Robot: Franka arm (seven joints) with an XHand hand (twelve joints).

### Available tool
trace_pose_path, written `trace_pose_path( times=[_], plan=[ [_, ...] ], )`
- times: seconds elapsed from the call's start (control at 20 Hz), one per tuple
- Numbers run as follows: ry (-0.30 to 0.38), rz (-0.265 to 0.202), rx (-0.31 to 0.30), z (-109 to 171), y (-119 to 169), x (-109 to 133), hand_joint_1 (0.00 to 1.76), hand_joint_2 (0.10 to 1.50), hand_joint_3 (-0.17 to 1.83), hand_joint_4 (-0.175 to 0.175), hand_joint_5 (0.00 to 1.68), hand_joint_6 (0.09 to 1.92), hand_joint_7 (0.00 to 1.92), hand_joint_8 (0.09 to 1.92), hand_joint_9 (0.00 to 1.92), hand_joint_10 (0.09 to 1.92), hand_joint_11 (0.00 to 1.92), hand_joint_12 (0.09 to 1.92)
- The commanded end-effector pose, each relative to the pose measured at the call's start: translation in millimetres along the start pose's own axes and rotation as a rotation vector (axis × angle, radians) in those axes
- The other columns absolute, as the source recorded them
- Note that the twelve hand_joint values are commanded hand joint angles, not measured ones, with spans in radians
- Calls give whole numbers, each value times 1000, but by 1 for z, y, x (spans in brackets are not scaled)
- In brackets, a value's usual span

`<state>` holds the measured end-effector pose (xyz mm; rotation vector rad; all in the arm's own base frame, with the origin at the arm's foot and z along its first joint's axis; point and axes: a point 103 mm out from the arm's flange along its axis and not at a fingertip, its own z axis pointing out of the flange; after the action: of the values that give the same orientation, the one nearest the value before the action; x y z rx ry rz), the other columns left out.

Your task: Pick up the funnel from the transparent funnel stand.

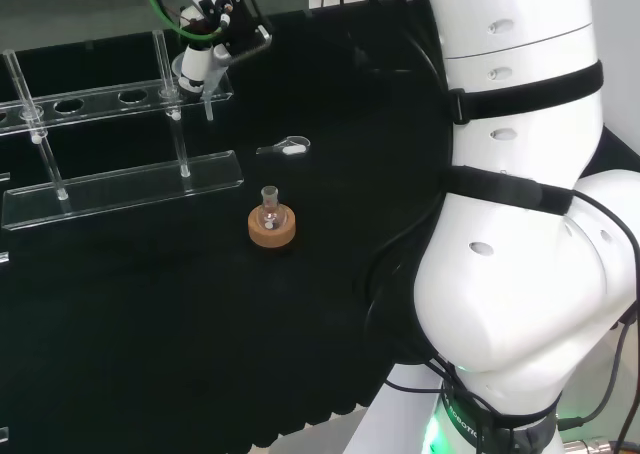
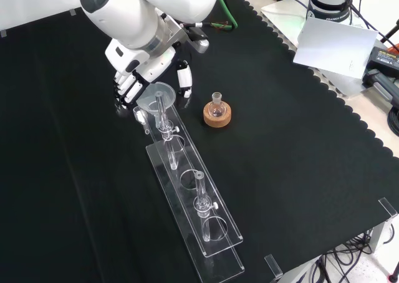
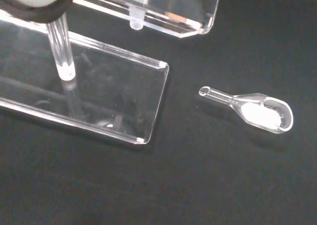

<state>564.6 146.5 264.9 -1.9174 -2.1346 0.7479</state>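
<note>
The hand (image 2: 138, 77) is closing around the funnel (image 2: 156, 96), which is sitting in the end hole of the transparent funnel stand (image 2: 206, 233) toward the counter's far edge in the front view. Its fingers are curling at the bowl, though contact is unclear. It is best lifting straight up so the stem clears the hole.

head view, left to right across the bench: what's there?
Clear funnel stand → hand at the stand's right end → cork ring with a small flask → clear scoop with white powder → the arm's white links.
</note>
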Motion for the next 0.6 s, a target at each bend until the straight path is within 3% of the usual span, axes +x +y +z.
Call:
trace_pose_path(
  times=[0.05,0.2,0.3,0.6],
  plan=[
    [-20,73,-121,-1,-4,-3,757,640,479,36,425,87,285,672,545,705,470,1448],
    [-65,89,-215,-8,-11,-1,797,683,513,19,627,129,500,651,783,569,600,1349],
    [-93,102,-244,-15,-16,0,829,707,533,20,740,226,626,625,912,485,660,1291],
    [-126,117,-285,-46,-42,-6,873,742,562,39,794,513,736,590,1034,364,699,1239]
  ],
)
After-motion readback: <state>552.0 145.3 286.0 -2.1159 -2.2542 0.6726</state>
